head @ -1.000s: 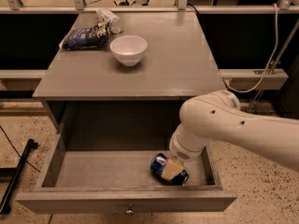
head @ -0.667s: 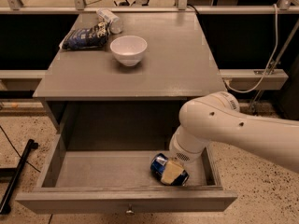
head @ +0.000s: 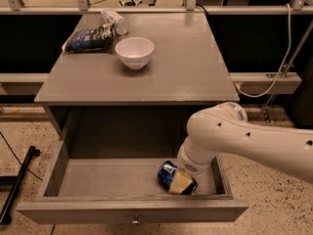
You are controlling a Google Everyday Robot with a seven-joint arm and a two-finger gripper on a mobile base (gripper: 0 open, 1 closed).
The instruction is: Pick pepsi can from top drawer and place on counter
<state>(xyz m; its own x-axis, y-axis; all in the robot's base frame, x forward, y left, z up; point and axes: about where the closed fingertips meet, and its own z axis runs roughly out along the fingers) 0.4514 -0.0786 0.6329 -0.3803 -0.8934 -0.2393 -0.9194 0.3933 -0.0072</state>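
The pepsi can (head: 167, 173), blue with a silver end, lies on its side at the front right of the open top drawer (head: 98, 177). My gripper (head: 180, 181) reaches down into the drawer from the white arm on the right. A tan finger pad (head: 180, 182) rests against the can's right side. The wrist hides the rest of the hand. The counter (head: 181, 67) spreads above the drawer.
A white bowl (head: 134, 51) stands near the middle of the counter. Behind it lie a dark blue snack bag (head: 89, 38) and a small whitish container (head: 114, 21). A white cable (head: 281, 62) hangs at the right. A black bar (head: 19, 182) lies on the floor at left.
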